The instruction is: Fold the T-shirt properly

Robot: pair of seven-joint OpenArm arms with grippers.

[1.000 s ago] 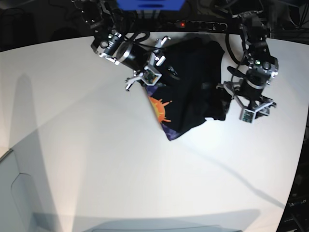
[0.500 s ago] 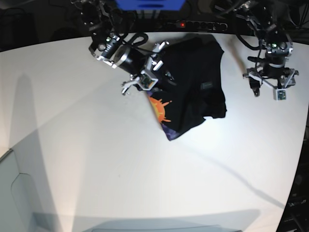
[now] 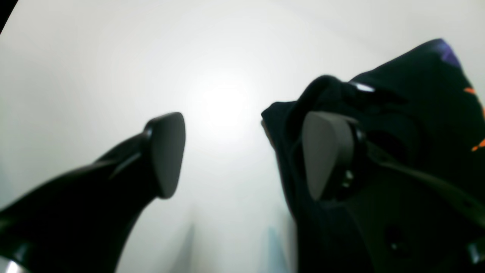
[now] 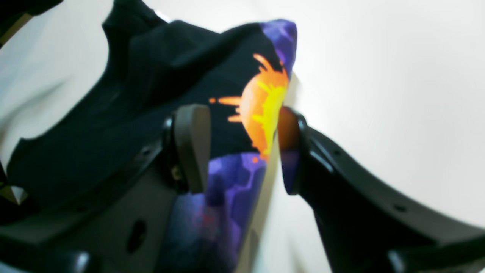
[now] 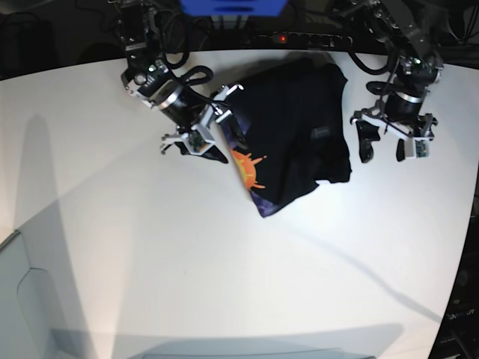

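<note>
No readable text shows anywhere, not even on the T-shirt (image 5: 296,131).

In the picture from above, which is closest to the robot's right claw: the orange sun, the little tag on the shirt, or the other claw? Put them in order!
From the right gripper:
1. Orange sun print, just beside it on the T-shirt's near edge.
2. Small tag, mid-shirt.
3. Left gripper, past the shirt's far edge.

A broad white worktop (image 5: 224,284) is filling nearly the whole base view, its far edge curving against a dark background. Long grey shadows are lying across its near and left parts, and bright light is glaring off the surface in the wrist views. Behind the far edge a black strip (image 5: 299,37) with a small red light (image 5: 281,37) is running, and a blue panel (image 5: 232,7) is showing above it.
</note>
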